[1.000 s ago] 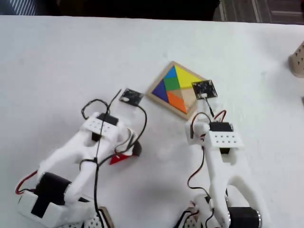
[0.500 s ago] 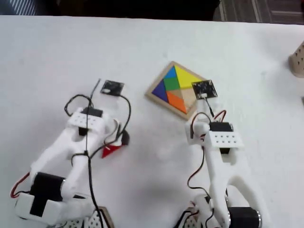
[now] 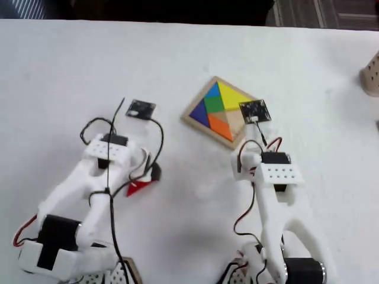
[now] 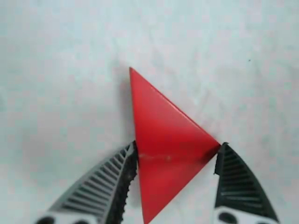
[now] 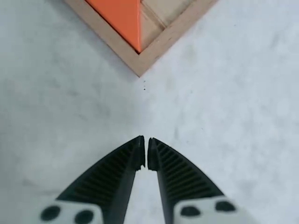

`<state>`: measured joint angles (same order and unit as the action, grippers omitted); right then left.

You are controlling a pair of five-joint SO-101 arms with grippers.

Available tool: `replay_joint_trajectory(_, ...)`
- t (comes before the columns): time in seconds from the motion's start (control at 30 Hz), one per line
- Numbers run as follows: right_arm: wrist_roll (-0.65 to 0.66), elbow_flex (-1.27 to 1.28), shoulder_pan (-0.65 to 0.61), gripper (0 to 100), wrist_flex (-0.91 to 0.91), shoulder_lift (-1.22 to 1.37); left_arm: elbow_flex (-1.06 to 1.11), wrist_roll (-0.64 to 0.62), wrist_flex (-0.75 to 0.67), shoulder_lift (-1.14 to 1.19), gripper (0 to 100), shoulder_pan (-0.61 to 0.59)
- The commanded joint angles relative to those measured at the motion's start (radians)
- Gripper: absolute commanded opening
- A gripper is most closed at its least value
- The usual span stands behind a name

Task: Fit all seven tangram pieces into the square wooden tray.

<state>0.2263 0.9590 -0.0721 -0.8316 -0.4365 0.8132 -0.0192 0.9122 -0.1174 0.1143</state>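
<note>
**Left arm with the loose piece.** The left gripper [image 4: 175,154] is clenched on the red triangle [image 4: 163,140], one jaw against a straight edge and the other at a corner. The triangle's far point projects ahead of the fingertips over the white table [image 4: 56,56]; whether it rests on the table or hangs just clear cannot be told. Compared with a second ago, this arm has swung sideways and carried the triangle farther from the square wooden tray [image 3: 190,120]. Over the last half second it has not shifted. The right gripper [image 5: 145,151] is shut on nothing and has kept its place, with the tray's corner just ahead of its tips. Coloured pieces already lie in the tray, and a bare slot [image 3: 238,125] shows beside the orange piece [image 3: 220,127] (probably the triangle's seat). The move away suggests a fresh approach or a turn of the piece before insertion, so the task appears to stand one piece short.
</note>
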Motion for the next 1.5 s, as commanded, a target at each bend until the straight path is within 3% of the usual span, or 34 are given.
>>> replay_joint_trajectory(0.0,0.009,-0.005,-0.001,2.4,0.016,-0.038,-0.043,0.017,0.006,-0.01,25,-0.021)
replay_joint_trajectory(0.17,0.009,-0.005,-0.001,2.4,0.016,-0.038,-0.041,0.015,0.008,-0.01,24,-0.021)
replay_joint_trajectory(0.37,0.011,-0.005,-0.001,2.4,0.016,-0.038,-0.048,0.021,0.002,-0.007,6,-0.016)
replay_joint_trajectory(0.73,0.012,-0.005,-0.001,2.4,0.018,-0.038,-0.051,0.021,0.002,-0.012,7,-0.019)
replay_joint_trajectory(1.0,0.014,0.009,-0.002,2.4,0.051,-0.038,-0.069,0.015,0.008,-0.013,34,-0.013)
replay_joint_trajectory(1.47,0.014,0.011,-0.002,2.4,0.048,-0.038,-0.149,0.017,0.055,0.113,34,-0.019)
